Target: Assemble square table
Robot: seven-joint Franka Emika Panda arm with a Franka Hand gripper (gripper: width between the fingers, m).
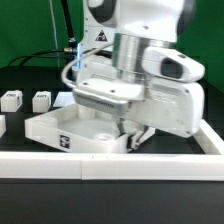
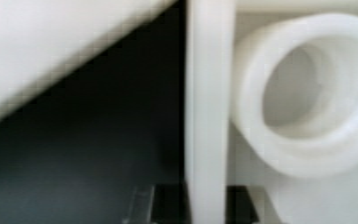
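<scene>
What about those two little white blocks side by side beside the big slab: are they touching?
Apart. The exterior view shows dark table between one leg and the other leg.

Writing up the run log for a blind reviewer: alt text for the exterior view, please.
A white robot arm fills the centre, its hand down on the rim of the white square tabletop slab on a black table. Two small tagged legs stand apart at the exterior view's left; a low white border wall runs along the front.
</scene>
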